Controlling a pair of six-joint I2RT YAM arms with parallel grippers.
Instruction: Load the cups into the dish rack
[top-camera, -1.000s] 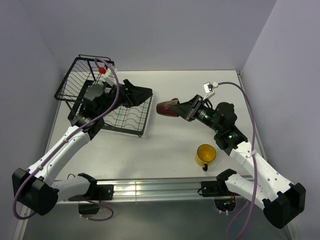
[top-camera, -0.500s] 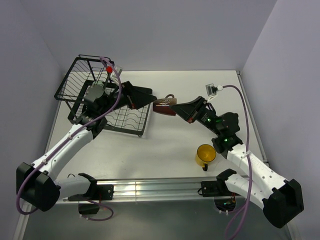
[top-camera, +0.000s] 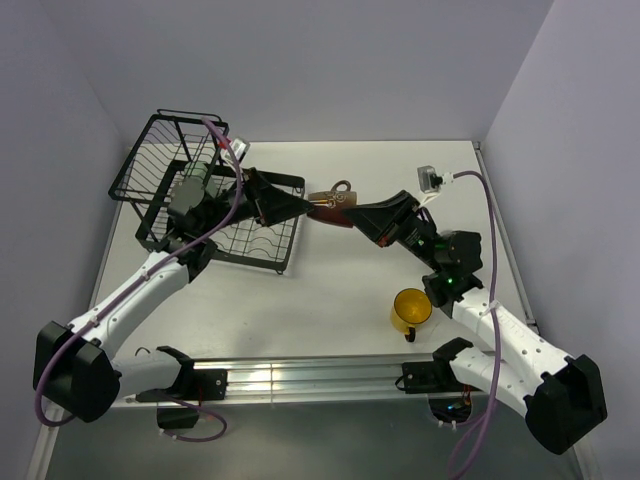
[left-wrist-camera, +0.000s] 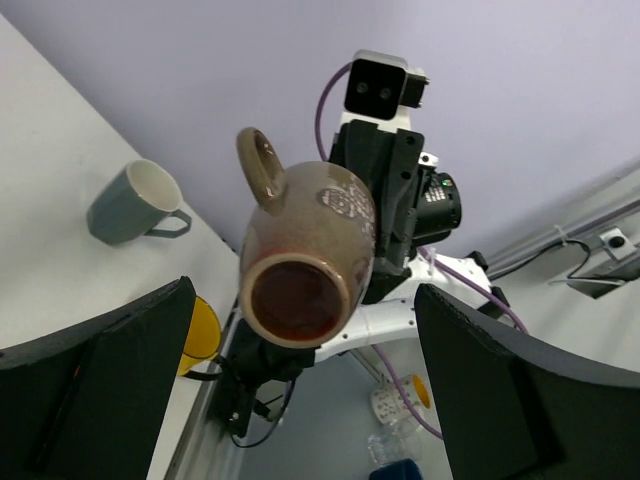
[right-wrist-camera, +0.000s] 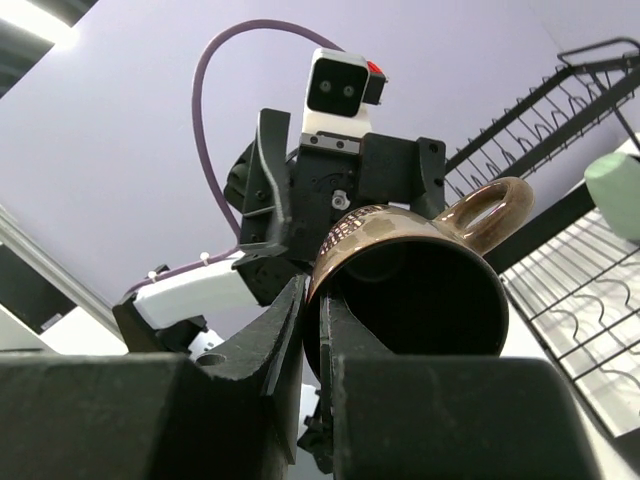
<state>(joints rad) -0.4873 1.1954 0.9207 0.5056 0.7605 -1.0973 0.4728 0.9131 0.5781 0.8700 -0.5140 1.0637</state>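
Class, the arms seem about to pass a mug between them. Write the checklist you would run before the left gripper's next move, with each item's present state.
1. Right gripper shut on the brown mug at its rim: ok.
2. Left gripper open wide: ok.
3. Mug centred between the left gripper's fingers: ok in the left wrist view.
4. Mug far enough in for those fingers to close on it: cannot tell.
5. Handle pointing up, off both fingers: ok.
6. Dish rack with bare plate slots beside the pale green cup: ok.
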